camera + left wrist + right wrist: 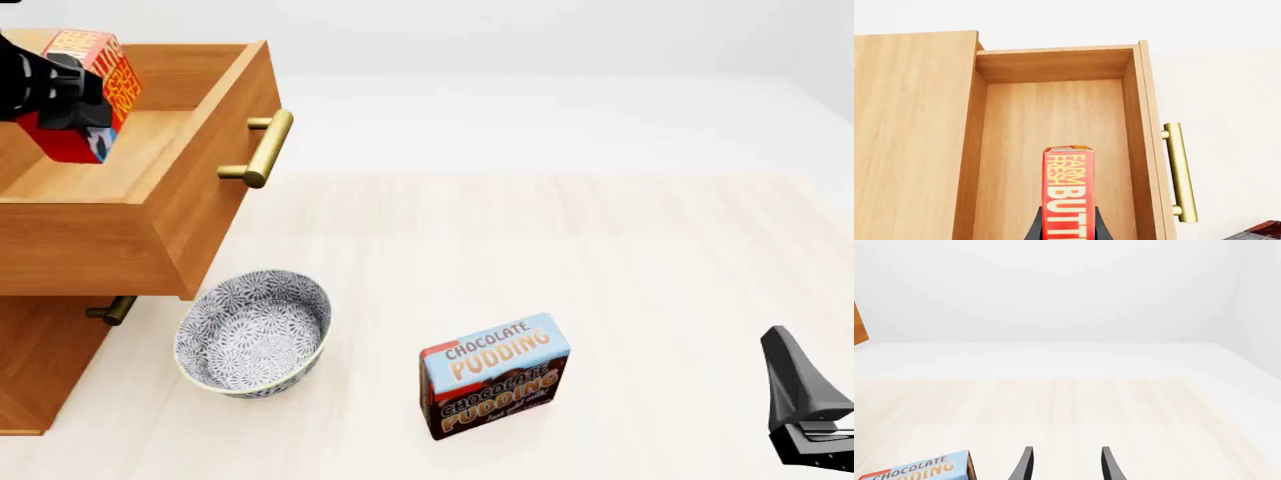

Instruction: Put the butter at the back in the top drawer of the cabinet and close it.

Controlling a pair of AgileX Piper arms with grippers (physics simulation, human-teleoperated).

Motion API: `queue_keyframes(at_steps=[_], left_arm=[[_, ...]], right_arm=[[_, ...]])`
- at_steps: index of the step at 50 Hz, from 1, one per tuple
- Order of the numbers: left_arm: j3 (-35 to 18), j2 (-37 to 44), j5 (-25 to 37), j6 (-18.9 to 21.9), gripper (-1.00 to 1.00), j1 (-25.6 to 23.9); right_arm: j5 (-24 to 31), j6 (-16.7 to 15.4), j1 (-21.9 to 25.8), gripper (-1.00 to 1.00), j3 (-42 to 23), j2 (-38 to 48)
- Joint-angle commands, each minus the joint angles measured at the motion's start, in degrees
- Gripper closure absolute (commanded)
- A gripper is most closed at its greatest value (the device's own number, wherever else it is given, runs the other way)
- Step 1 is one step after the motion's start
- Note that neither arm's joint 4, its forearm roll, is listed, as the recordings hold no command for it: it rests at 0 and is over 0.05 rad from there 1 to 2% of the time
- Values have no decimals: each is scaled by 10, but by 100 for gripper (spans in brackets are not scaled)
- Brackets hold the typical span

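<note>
— Where's everything?
— The light-brown wooden cabinet (40, 370) has its top drawer (147, 215) pulled out; my left claw (1067, 231) is clamped on the small red butter box (1068, 192), held above the drawer floor.
— Advice?
— Lower it clear of the walls before I let go; my right claw (1065, 465) hangs spread, empty.
</note>
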Motion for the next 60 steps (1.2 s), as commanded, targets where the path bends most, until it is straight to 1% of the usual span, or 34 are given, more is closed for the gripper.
queue_keyframes(at_steps=[1, 12, 18, 27, 54, 60], left_arm=[[4, 5, -15, 7, 100, 14], [14, 13, -28, 7, 100, 26], [21, 13, -36, 14, 100, 35], [33, 21, -47, 9, 100, 35], [57, 34, -70, 14, 100, 46], [58, 43, -75, 8, 100, 40]], right_arm=[[0, 0, 0, -100, 0, 0], [0, 0, 0, -100, 0, 0], [0, 0, 0, -100, 0, 0], [0, 0, 0, -100, 0, 0], [0, 0, 0, -100, 0, 0], [0, 0, 0, -100, 0, 0]])
